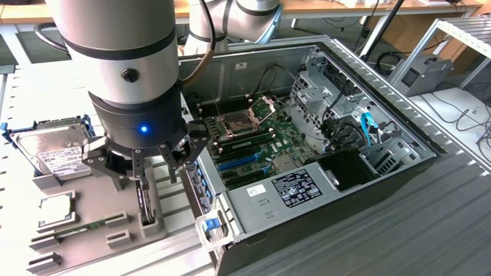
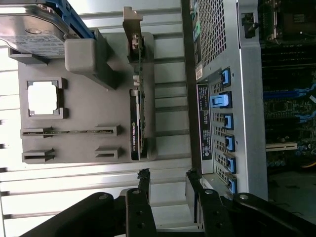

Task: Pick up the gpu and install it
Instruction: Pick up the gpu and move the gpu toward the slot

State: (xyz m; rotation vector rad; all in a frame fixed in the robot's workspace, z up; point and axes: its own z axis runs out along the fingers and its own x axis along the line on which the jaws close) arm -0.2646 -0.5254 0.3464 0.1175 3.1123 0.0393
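The gpu [image 1: 144, 198] [image 2: 136, 98] stands on its edge in a slot of the grey holder tray [image 1: 92, 198] [image 2: 89, 113], left of the computer case in the exterior view. It looks like a thin dark card with a green board edge and a silver end bracket [image 2: 132, 22]. My gripper [image 1: 153, 171] [image 2: 168, 175] hangs open just above the tray, close over one end of the card. Nothing sits between its fingers [image 2: 143, 175], and the card is not touched.
The tray also carries a hard drive [image 1: 57, 152] [image 2: 32, 34], a square chip [image 1: 55, 210] [image 2: 43, 97] and a narrow memory stick [image 1: 77, 229] [image 2: 69, 132]. The open case [image 1: 368, 121] [image 2: 247, 98] lies right beside it, its motherboard's blue slots [image 1: 241, 164] exposed.
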